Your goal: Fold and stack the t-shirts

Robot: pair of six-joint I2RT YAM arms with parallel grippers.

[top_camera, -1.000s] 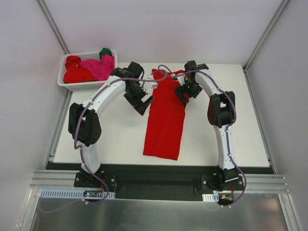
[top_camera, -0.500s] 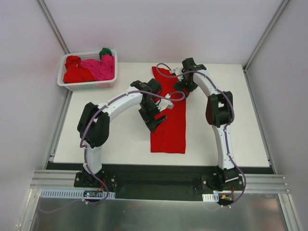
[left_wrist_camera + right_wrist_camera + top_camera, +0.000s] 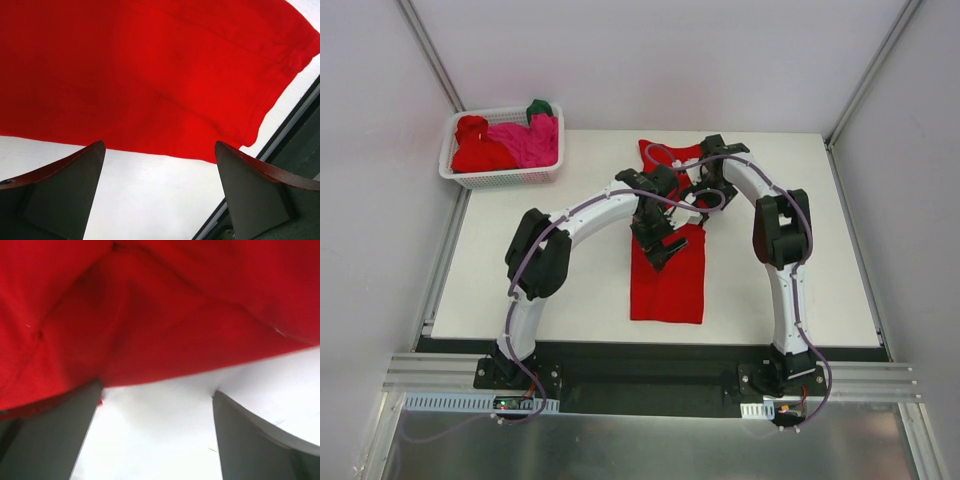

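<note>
Left tool (image 3: pixel 160 148) & right tool (image 3: pixel 157 390) both wide, empty. Risk: one nips only the top layer of the red t-shirt (image 3: pixel 670 285), so fold skews.

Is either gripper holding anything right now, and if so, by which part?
Nothing is held: the left gripper and right gripper both stand open by the red t-shirt, bare table between their jaws.

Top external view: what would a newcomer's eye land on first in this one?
The bright red t-shirt, folded into a long strip, lies in the middle of the table, the left arm and right arm arching over its far half. The left gripper and right gripper hang open over the cloth, holding nothing. By the far-left corner, a white lattice basket holds crumpled shirts in red, magenta and dark green.
</note>
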